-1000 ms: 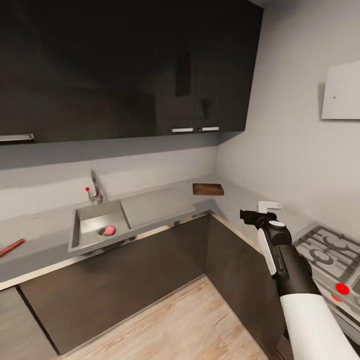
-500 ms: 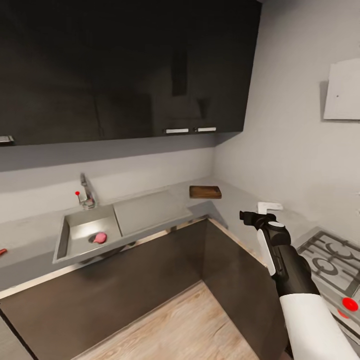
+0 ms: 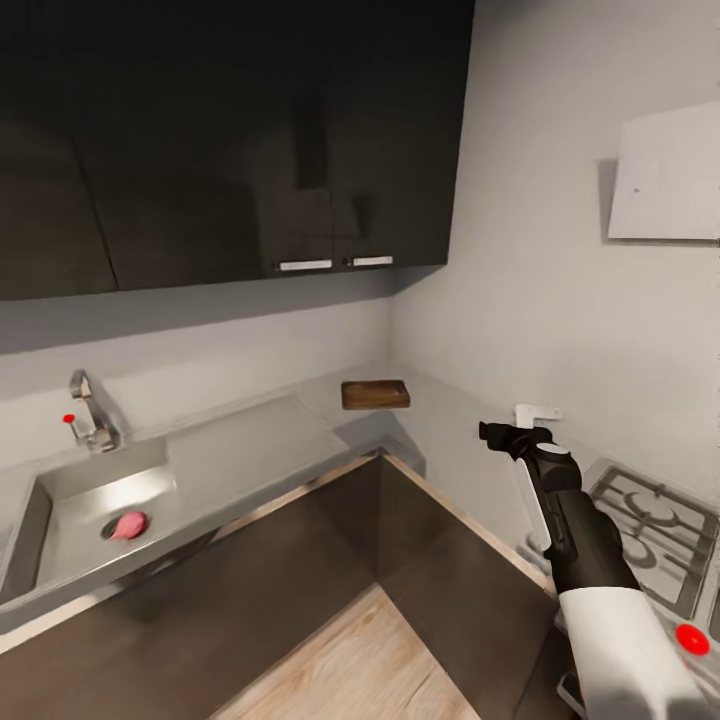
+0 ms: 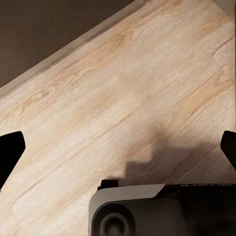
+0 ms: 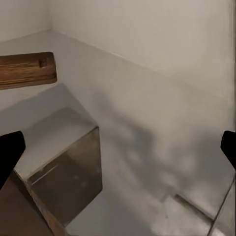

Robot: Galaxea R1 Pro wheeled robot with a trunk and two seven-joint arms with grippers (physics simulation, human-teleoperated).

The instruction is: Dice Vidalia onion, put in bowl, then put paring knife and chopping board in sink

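Head view, onion: the Vidalia onion [image 3: 130,524] lay pinkish at the bottom of the sink [image 3: 60,545], by the drain, at the far left of the scene.
Board: the chopping board [image 3: 375,394] sat on the counter [image 3: 250,455] in the far corner, against the wall, well apart from the sink; the right wrist view caught its end [image 5: 27,70].
Knife and bowl: neither could be placed from these frames.
Right end effector: the right end effector [image 3: 510,437] was held raised over the corner of the counter, to the right of the board; both dark fingertips [image 5: 10,150] sat at opposite edges of the right wrist view, so the fingers were spread and held nothing.
Left end effector: the left end effector [image 4: 118,152] pointed down at the wooden floor [image 4: 123,98], its fingers likewise spread wide and empty.
Stage: a judgement only, the robot looked to be on approach, with the onion not yet picked up.
Risk, reach: the onion was low in the basin and far from either arm; reaching from this stance could strike the sink rim or the faucet [image 3: 92,420].
Risk, grasp: the round onion would likely roll away from a pinch that closed off-centre.
Risk, right arm: the stove [image 3: 650,530] lay just beside the right forearm, and a base turn might brush it.
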